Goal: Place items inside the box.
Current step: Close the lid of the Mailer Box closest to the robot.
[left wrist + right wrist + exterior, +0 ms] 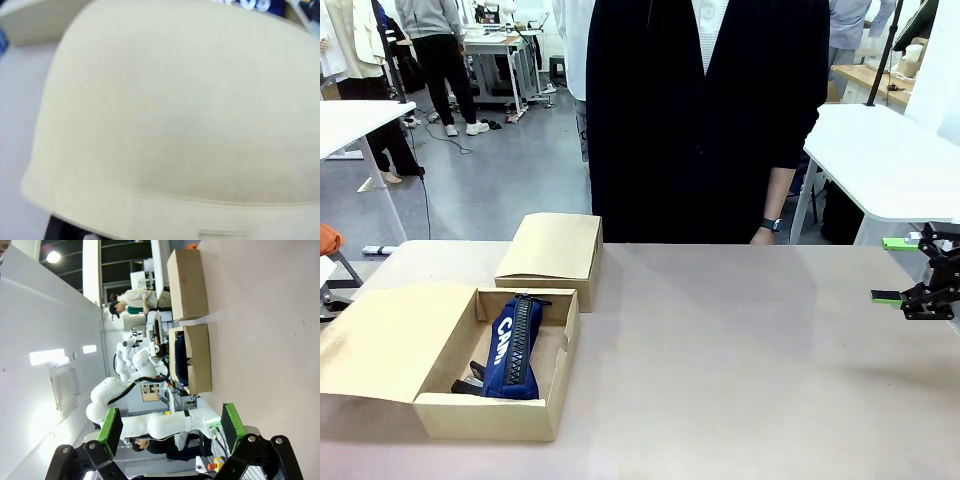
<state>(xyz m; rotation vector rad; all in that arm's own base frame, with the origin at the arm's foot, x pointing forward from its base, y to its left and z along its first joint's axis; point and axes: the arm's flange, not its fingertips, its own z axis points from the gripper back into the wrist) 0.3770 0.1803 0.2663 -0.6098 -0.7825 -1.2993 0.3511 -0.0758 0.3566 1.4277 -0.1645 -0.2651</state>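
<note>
An open cardboard box (495,415) stands at the table's front left, its lid flap (390,340) folded out to the left. Inside lies a navy zip pencil case (515,345) with white lettering, and a small black item (468,384) pokes out under its near end. In the left wrist view, pale cardboard (170,115) is very close, with a strip of the navy case (255,4) at the top edge. My right gripper (892,270) hangs open and empty at the table's right edge, far from the box. In the right wrist view its green pads (111,430) stand wide apart, with the box (197,357) beyond.
A closed cardboard box (552,250) sits just behind the open one. A person in a dark coat stands at the far side, one hand (763,236) at the table edge. The table (740,370) is bare in the middle and on the right.
</note>
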